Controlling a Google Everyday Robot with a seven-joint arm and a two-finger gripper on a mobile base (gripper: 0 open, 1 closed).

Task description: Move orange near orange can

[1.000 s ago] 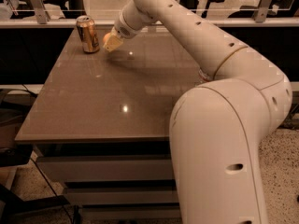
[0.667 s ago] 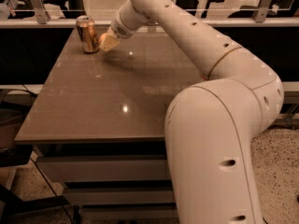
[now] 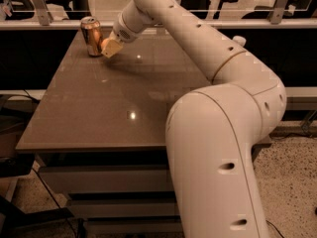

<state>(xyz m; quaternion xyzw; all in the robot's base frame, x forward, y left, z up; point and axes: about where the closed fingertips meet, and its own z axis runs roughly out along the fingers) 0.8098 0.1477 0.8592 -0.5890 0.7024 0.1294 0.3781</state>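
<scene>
The orange (image 3: 104,44) is being released from your hand (image 3: 111,48), low over the surface (image 3: 114,108) and just right of the orange can (image 3: 91,35). You look to be at the placing step: finish letting go without bumping the can.

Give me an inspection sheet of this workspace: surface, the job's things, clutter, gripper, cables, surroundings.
Surface: brown glossy table with light glints.
Job's things: orange can upright at the far left corner; orange partly showing at the gripper, close beside the can.
Clutter: nothing seen.
Gripper: gripper low over the far left corner, right of the can.
Cables: thin dark lines under the table's left side, possibly cables.
Surroundings: glass partition behind; speckled floor at right.
</scene>
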